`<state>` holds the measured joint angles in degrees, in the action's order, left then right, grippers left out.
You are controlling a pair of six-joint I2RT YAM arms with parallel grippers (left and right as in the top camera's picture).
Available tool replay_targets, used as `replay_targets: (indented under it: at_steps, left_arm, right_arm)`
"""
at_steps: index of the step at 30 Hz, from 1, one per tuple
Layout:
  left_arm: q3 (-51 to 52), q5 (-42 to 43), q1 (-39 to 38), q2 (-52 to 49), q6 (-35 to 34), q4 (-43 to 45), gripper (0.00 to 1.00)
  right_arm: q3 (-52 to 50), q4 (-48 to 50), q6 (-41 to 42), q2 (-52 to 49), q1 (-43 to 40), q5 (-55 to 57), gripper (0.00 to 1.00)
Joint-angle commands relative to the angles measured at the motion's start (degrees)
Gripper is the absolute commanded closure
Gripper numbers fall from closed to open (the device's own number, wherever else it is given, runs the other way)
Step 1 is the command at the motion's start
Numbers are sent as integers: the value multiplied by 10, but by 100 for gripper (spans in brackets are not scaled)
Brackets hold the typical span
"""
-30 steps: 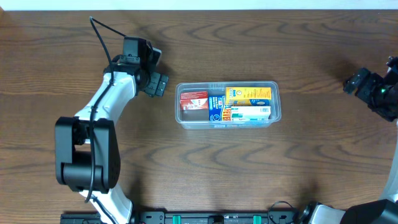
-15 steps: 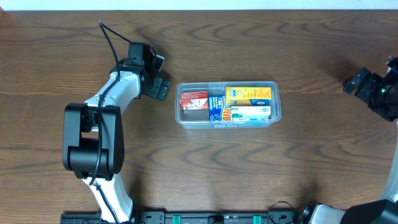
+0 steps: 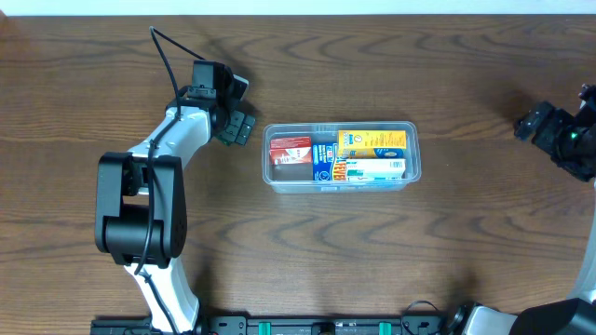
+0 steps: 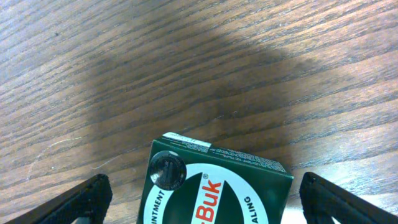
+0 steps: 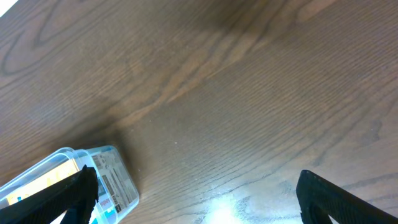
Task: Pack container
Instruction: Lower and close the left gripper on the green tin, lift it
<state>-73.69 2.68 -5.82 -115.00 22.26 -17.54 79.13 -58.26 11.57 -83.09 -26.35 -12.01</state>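
Left arm point(image 3: 169, 140) farther forward, left hand point(image 3: 239, 126) open

Wood-grain table point(image 3: 391, 251), dark brown. White strip point(image 3: 298, 6) runs along its far edge; black rail point(image 3: 326, 326) with green clips sits at the near edge. Dark green box point(image 4: 217, 186) lies flat on the wood, with a white oval logo, "Buk" legible and a round silver seal point(image 4: 168, 169) near one corner. Mid-table, packed side by side: red box point(image 3: 290, 151), blue box point(image 3: 324, 160), yellow box point(image 3: 372, 141), white box point(image 3: 382, 168).
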Motion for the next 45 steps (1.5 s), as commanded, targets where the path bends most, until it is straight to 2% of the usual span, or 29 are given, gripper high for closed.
replay_targets:
  at_steps: [1,11,34,38,41,45]
  left_arm:
    - [-8,3,1,-9,13,2,5]
    - [-8,3,1,-9,13,10,10]
    - [-8,4,1,-35,13,21,10]
    - [-8,4,1,-35,12,23,18]
    - [-8,4,1,-35,12,22,29]
    - [-8,4,0,-35,10,23,31]
  right_arm:
    - [8,0,6,-1,-3,-2,1]
    - [8,0,6,-2,-4,-2,1]
    - [8,0,6,-2,-3,-2,1]
    - [8,0,6,-2,-2,-2,1]
    - [8,0,6,-2,-2,-2,1]
    - [8,0,6,-2,-2,-2,1]
